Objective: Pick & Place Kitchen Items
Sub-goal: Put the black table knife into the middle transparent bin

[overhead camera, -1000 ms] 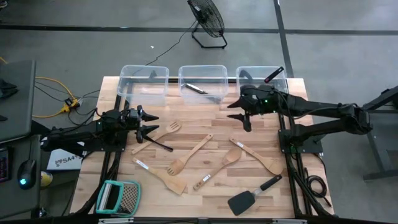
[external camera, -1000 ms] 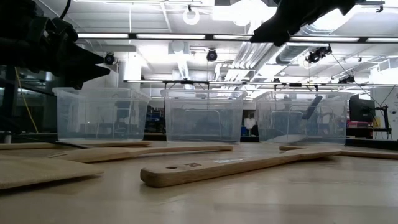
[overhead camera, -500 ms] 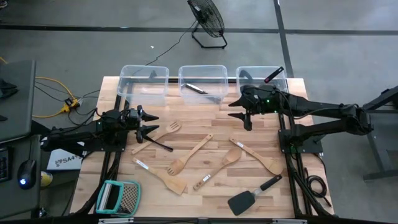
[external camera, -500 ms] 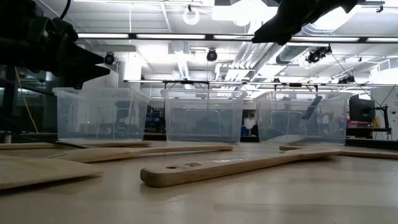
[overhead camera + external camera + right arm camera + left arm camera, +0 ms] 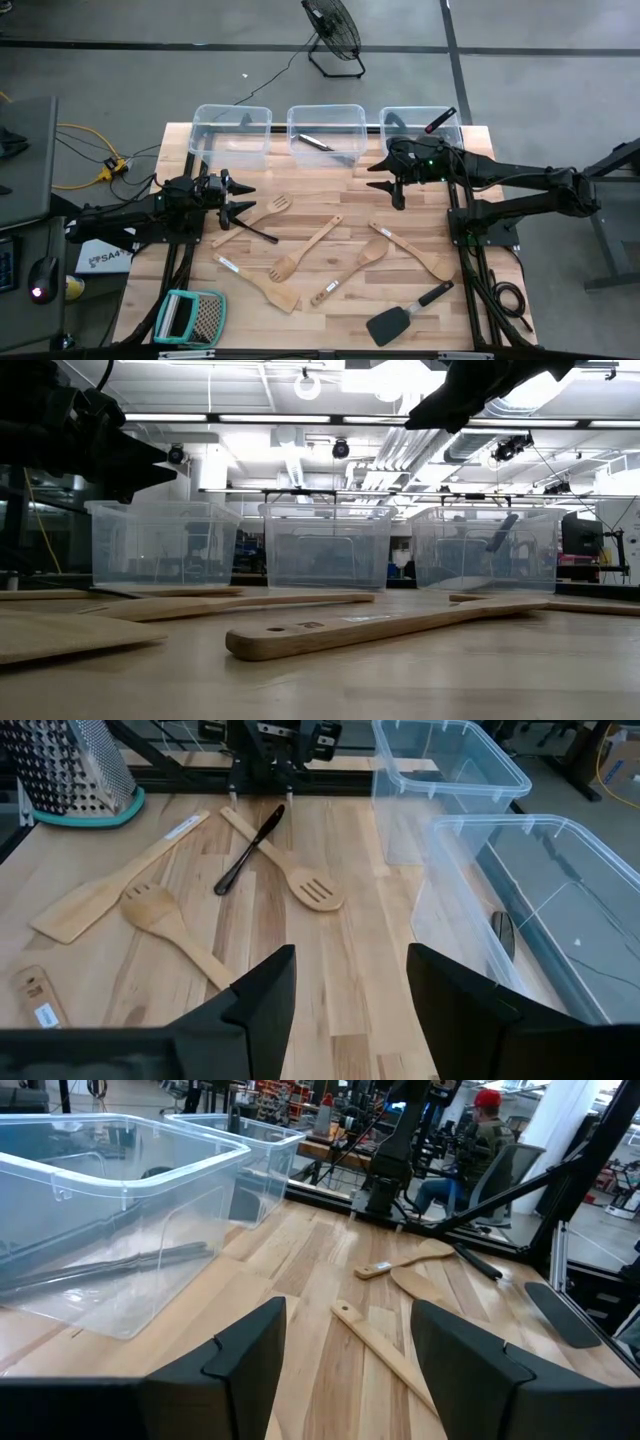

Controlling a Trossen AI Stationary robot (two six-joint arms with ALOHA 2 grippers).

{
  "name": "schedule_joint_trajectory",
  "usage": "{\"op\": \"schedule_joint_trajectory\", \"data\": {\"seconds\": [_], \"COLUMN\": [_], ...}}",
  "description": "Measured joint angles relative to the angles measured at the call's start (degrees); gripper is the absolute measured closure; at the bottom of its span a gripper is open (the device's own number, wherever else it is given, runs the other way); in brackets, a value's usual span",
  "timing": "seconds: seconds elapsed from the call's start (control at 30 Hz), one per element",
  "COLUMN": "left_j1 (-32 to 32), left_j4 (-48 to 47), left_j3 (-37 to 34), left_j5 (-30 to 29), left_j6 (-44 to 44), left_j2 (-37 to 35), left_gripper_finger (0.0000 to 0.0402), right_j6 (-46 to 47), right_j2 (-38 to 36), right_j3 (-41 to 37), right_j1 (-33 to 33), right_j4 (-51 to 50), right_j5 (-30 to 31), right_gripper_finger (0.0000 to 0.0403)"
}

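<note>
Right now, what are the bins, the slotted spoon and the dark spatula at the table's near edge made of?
Bins: clear glossy plastic, contents visible through the walls.
Slotted spoon: pale unfinished-looking wood, matte, probably bare.
Spatula: black, likely plastic or silicone; can't tell which.

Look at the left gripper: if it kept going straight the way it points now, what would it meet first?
Probably nothing soon. The left gripper, jaws open and empty, points across the table toward the right arm. It hangs above the wooden utensils, so its line likely passes over them; farther off stands the right arm's base, though depth is unclear.
</note>
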Motion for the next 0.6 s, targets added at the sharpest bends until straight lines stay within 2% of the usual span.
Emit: {"op": "schedule_joint_trajectory", "data": {"seconds": [0.6], "left_j1": [0.0], "left_j4": [0.2], "left_j3": [0.0], "left_j5": [0.7], "left_j6": [-0.7], "left_j2": [0.0], "left_gripper_finger": [0.0188], "right_j6": [0.0], "right_j2": [0.0], "right_j3": [0.0], "right_j1": [0.0], "right_j4": [0.0], "right_j5": [0.0], "right_gripper_finger": [0.0219]}}
